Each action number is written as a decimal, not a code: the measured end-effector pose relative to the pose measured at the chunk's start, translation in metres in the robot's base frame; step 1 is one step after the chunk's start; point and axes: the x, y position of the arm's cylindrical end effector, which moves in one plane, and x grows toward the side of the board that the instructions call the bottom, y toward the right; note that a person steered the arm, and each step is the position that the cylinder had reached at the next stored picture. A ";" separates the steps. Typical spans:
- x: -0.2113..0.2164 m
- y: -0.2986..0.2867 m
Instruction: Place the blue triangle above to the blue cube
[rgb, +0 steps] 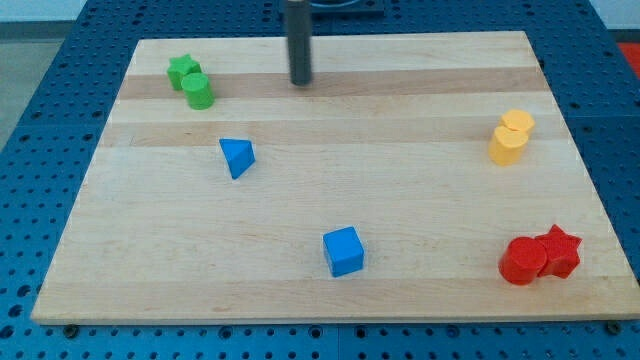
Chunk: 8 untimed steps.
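The blue triangle (237, 157) lies on the wooden board at the view's left of centre. The blue cube (343, 251) sits lower, near the view's bottom centre, to the right of and below the triangle. My tip (301, 82) is near the view's top centre, above and to the right of the triangle, touching no block.
A green star (181, 70) and a green cylinder (198, 91) sit together at the top left. Two yellow blocks (511, 137) stand at the right. A red cylinder (522, 261) and a red star (558, 251) sit at the bottom right. The board's edge (330, 318) runs along the bottom.
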 end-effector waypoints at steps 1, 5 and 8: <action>0.004 -0.103; 0.104 -0.112; 0.161 -0.040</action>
